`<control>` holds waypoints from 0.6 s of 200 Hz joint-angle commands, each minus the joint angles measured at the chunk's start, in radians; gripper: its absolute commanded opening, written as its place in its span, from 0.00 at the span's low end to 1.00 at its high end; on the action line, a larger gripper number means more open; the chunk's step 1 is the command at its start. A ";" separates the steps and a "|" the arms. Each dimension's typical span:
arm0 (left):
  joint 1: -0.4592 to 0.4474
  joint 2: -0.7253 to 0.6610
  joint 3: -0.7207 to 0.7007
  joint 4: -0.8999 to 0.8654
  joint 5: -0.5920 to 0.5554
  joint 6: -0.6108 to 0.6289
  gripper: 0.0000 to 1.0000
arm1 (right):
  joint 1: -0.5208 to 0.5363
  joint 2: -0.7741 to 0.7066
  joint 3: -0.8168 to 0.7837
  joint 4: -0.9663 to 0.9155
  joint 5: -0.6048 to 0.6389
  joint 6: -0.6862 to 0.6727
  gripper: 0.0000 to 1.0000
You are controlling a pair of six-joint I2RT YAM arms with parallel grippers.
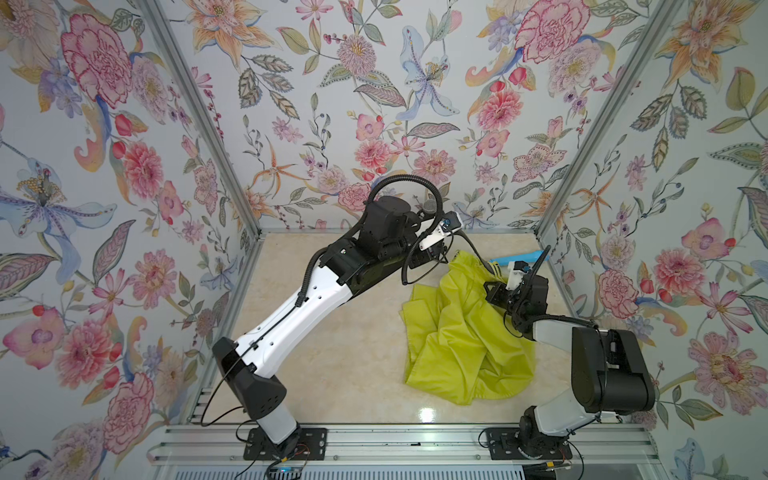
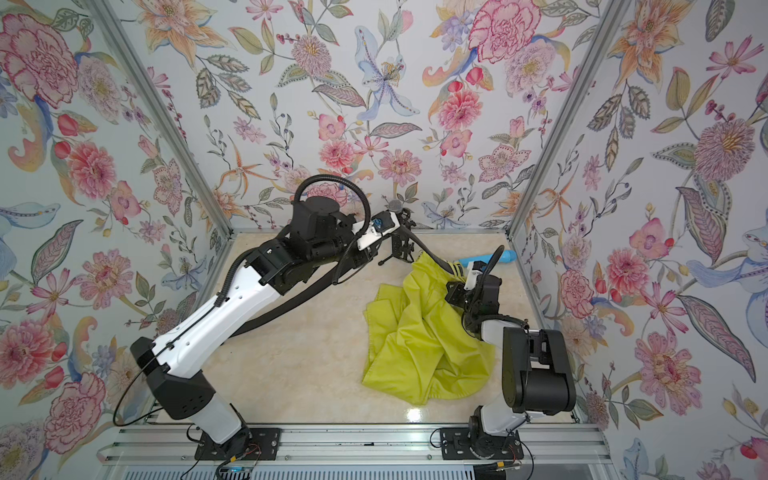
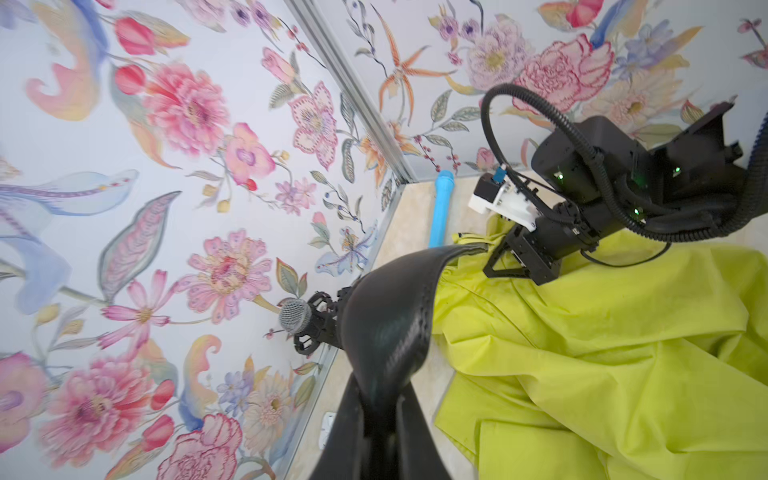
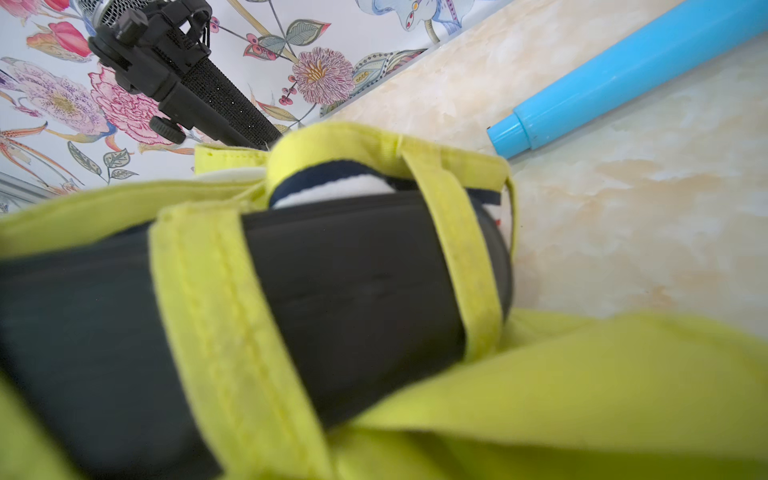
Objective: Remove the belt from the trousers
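Observation:
The yellow-green trousers lie crumpled on the right half of the table. The black belt rises from their waistband to my left gripper, which is shut on it near the back wall. A long free length of belt trails under the left arm. In the right wrist view the belt still runs under two yellow loops. My right gripper is shut on the trousers' waistband; the fabric hides its jaws.
A blue tube lies along the back wall at the right. A microphone on a black mount stands at the back wall, close to the left gripper. Floral walls enclose the beige table on three sides.

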 commanded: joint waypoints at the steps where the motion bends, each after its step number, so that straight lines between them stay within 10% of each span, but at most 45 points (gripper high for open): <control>1: 0.057 -0.159 -0.150 0.452 -0.033 -0.126 0.00 | -0.022 0.024 0.004 -0.034 0.022 0.039 0.05; 27: 0.103 -0.163 -0.291 0.631 0.019 -0.226 0.00 | 0.004 -0.018 0.001 -0.046 0.008 0.047 0.11; 90: 0.109 -0.091 -0.487 0.924 0.048 -0.445 0.00 | 0.189 -0.223 0.066 -0.253 0.126 -0.102 0.72; 120: 0.107 -0.072 -0.572 1.079 0.067 -0.575 0.00 | 0.219 -0.288 0.073 -0.261 0.135 -0.120 0.76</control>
